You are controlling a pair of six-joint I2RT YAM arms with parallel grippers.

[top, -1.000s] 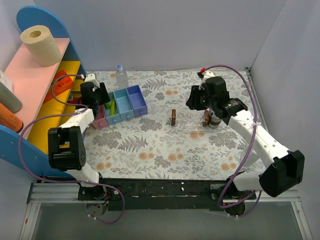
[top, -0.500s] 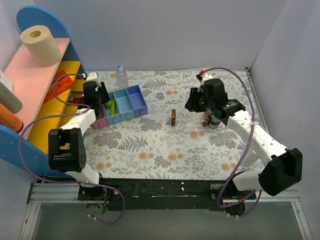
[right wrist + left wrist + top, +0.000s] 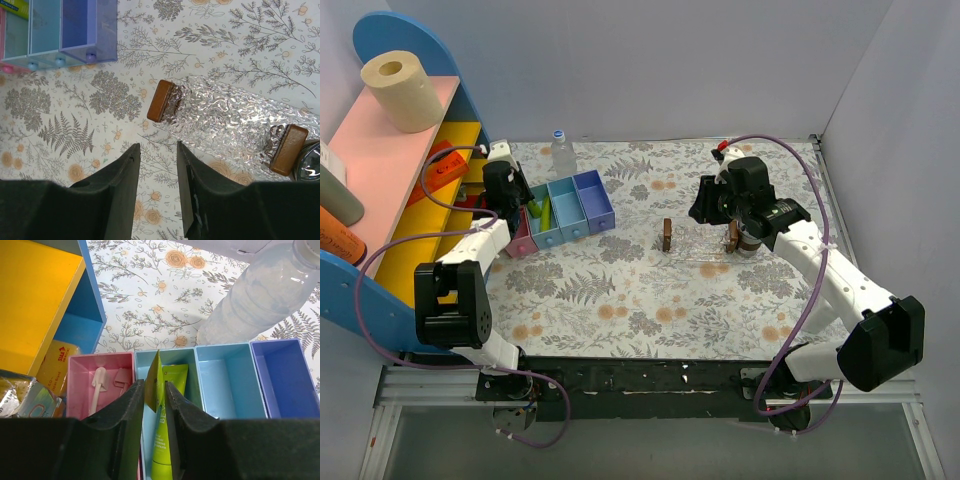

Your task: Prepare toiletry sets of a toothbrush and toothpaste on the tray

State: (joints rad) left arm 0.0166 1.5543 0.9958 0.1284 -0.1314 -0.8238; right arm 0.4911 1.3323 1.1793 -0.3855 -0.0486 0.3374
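In the left wrist view a yellow-green toothpaste [image 3: 155, 376] tube stands on edge in the teal compartment. My left gripper [image 3: 154, 386] is shut on its flat end. A second toothpaste tube [image 3: 169, 440] lies flat under it. The pink toothbrush [image 3: 97, 385] with its whitish head lies in the pink compartment to the left. From above, the left gripper [image 3: 518, 205] is at the box's left end. The clear tray [image 3: 227, 117] with brown end handles lies mid-table, with nothing on it. My right gripper [image 3: 158, 146] hovers open over the tablecloth near the tray's left handle.
The blue compartment box [image 3: 582, 205] sits at the back left, with a water bottle [image 3: 561, 152] just behind it. A shelf unit [image 3: 410, 170] holding a toilet roll [image 3: 400, 90] fills the left side. A dark jar [image 3: 748, 244] stands at the tray's right end.
The left jaws have narrowed onto the toothpaste's flat end. The right arm has shifted slightly left above the tray, with its jaws unchanged.
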